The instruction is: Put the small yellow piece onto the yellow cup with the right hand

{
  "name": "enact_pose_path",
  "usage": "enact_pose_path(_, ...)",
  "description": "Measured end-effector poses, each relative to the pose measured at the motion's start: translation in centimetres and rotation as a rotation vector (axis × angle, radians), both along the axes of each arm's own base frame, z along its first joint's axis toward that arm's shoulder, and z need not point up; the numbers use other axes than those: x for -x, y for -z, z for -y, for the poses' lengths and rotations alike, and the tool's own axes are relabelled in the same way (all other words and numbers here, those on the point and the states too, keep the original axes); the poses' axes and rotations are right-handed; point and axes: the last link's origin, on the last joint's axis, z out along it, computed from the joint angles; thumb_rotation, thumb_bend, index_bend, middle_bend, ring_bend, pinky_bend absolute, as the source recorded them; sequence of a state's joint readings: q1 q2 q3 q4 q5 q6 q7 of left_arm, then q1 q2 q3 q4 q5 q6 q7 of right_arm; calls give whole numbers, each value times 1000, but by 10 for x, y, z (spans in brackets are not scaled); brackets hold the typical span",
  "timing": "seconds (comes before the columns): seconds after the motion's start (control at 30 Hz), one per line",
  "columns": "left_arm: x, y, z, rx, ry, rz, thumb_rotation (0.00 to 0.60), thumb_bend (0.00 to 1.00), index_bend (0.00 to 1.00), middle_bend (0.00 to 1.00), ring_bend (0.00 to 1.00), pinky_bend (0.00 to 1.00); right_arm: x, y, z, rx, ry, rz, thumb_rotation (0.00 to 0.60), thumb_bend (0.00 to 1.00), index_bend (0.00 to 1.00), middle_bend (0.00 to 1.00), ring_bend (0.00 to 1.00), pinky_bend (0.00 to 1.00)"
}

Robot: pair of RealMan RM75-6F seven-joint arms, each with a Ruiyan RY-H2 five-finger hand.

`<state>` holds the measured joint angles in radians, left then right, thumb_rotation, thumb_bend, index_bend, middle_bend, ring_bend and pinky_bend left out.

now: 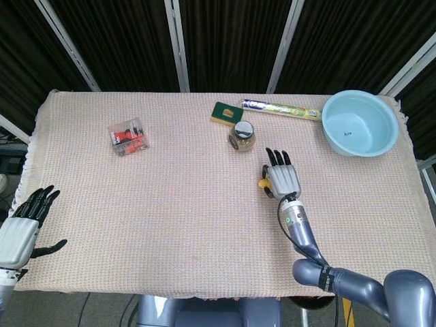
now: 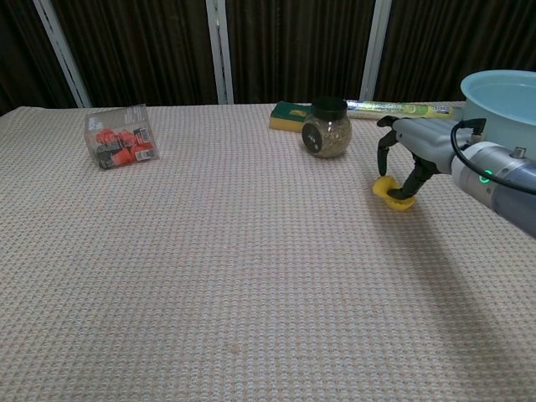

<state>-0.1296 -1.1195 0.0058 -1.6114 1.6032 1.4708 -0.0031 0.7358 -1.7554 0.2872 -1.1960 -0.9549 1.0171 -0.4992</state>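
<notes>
My right hand (image 2: pixel 412 151) (image 1: pixel 282 178) hovers right of the table's middle with its fingers hanging down. It pinches the small yellow piece (image 2: pixel 384 184) between dark fingertips, pressed against the low yellow cup (image 2: pixel 402 203) that lies on the cloth. In the head view only a sliver of yellow (image 1: pixel 261 182) shows at the hand's left edge, so I cannot tell how the piece sits on the cup. My left hand (image 1: pixel 23 226) is at the table's front left corner, fingers spread and holding nothing.
A jar with a black lid (image 2: pixel 326 130) stands just behind and left of the right hand. Behind it lie a green sponge (image 2: pixel 289 114) and a long tube (image 1: pixel 279 109). A light blue bowl (image 1: pixel 360 123) is far right, a clear box of red items (image 1: pixel 127 136) far left.
</notes>
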Motion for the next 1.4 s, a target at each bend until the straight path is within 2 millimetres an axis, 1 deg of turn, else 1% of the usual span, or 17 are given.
enact_pose_path(0.17, 0, 0, -1, 2, -1, 2, 600, 0, 0, 0, 0, 203, 4, 0, -2, 1, 5, -3, 600, 244, 501, 0, 0, 0)
enact_pose_path(0.5, -1, 0, 0, 3, 2, 3, 600, 0, 0, 0, 0, 204, 5, -2, -3, 6, 7, -1, 600, 243, 501, 0, 0, 0)
enact_pose_path(0.9, -1, 0, -1, 8, 4, 7, 600, 0, 0, 0, 0, 207, 12, 2, -5, -5, 22, -8, 600, 243, 501, 0, 0, 0)
enact_pose_path(1.1, -2, 1, -1, 11, 4, 7, 600, 0, 0, 0, 0, 208, 15, 2, -3, -4, 27, -6, 600, 243, 501, 0, 0, 0)
enact_pose_path(1.4, -2, 1, -1, 14, 4, 2, 600, 0, 0, 0, 0, 208, 17, -4, 2, 10, 26, -3, 600, 244, 501, 0, 0, 0)
